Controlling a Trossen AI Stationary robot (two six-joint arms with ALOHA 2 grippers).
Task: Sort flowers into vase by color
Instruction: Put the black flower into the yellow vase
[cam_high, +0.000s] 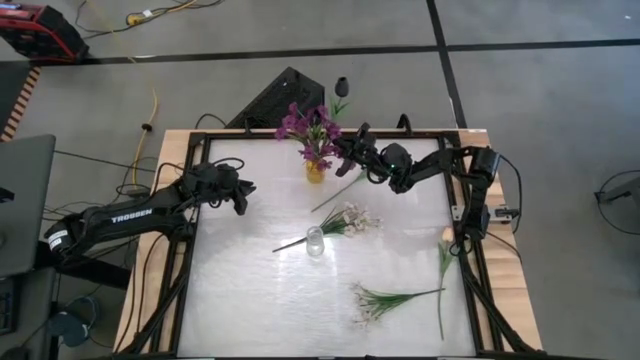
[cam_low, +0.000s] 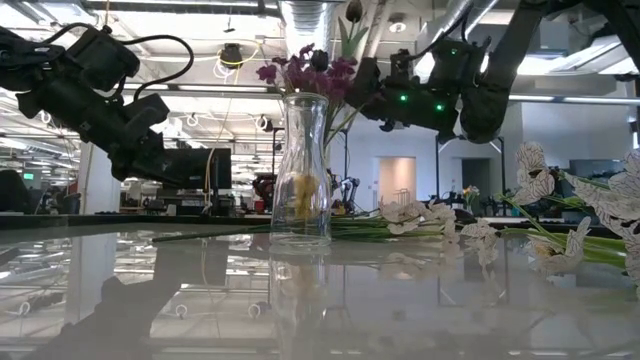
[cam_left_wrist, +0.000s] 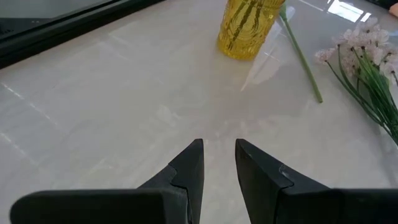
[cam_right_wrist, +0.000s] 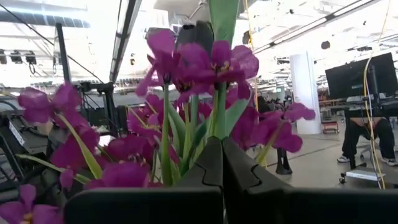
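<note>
**Right gripper at the purple bouquet**

While the left gripper (cam_high: 243, 194) hung over the table's left side, fingers slightly apart and holding nothing, the right gripper (cam_high: 350, 142) sat pressed together at the purple flowers (cam_high: 308, 126) standing in the yellow vase (cam_high: 315, 172). A clear vase (cam_high: 315, 241) stood mid-table, white sprays (cam_high: 352, 219) lying beside it and more white flowers (cam_high: 378, 301) nearer the front.

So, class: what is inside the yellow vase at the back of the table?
Purple flowers stand in the yellow vase, blossoms spreading above its rim. Their lower stems show through the ribbed yellow wall.
</note>
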